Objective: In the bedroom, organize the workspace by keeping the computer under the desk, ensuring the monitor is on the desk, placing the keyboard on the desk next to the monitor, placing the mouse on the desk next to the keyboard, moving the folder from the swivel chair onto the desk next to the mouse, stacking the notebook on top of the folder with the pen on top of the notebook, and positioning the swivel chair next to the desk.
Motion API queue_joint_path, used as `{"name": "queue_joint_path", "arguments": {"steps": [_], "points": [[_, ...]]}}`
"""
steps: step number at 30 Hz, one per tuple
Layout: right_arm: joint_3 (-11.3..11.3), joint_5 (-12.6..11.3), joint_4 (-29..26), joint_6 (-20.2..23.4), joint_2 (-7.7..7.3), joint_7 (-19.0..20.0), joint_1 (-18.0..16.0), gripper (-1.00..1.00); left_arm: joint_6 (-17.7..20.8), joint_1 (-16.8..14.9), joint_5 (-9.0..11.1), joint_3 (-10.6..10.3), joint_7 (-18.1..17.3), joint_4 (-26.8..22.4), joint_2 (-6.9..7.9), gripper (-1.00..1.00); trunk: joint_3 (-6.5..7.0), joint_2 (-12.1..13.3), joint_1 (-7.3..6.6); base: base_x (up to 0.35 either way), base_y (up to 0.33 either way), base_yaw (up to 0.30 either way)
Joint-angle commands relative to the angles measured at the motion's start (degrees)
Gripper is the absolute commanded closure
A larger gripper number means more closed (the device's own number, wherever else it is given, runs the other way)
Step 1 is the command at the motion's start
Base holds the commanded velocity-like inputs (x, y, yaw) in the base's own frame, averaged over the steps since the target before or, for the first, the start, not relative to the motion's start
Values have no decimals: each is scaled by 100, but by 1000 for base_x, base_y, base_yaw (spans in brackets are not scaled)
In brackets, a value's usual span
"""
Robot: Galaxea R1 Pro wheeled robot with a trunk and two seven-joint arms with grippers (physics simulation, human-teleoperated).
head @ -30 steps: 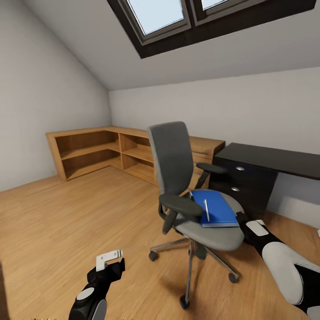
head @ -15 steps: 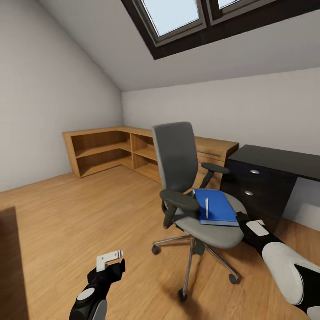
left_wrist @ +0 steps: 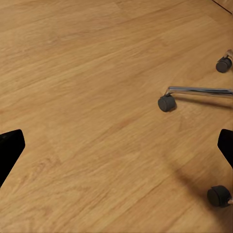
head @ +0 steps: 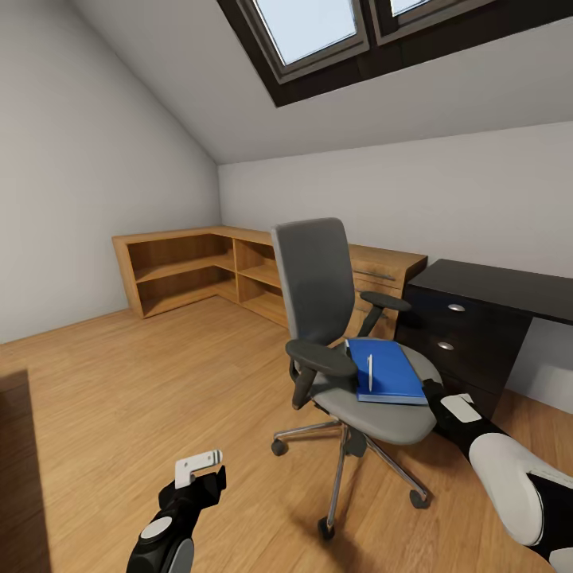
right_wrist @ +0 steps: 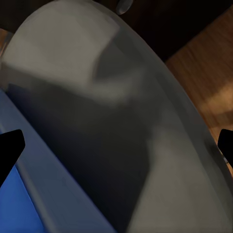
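Folder (head: 385,372), bright blue with a pen (head: 370,372) lying on it, rests on the swivel chair (head: 350,350) seat beside the black worktop (head: 493,285), while the right pincer (head: 434,391) sits spread at the seat's edge and the left pincer (left_wrist: 116,145) hangs spread over the wood floor (head: 119,382).

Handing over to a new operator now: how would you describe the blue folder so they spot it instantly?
Find the grey upholstered swivel chair standing on the wood floor in front of the glossy black desk. On its seat lies a flat bright blue rectangular folder, the only blue thing there, with a slim white pen on top.
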Motion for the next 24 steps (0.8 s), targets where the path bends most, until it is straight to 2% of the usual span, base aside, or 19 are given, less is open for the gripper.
{"name": "queue_joint_path", "arguments": {"steps": [1, 7, 24], "points": [[14, -50, -10, 6, -2, -27, -1, -100, 14, -4, 60, -8, 55, -7, 1, -100, -6, -3, -1, 0, 0, 0], [14, -48, -12, 5, 4, -25, -1, -100, 14, -4, 61, -8, 55, -6, 1, -100, -6, -3, -1, 0, 0, 56], [14, -42, -19, -4, 7, 61, -1, -100, 14, -4, 61, -8, 55, -3, 1, -100, -6, -3, -1, 0, 0, 265]]}}
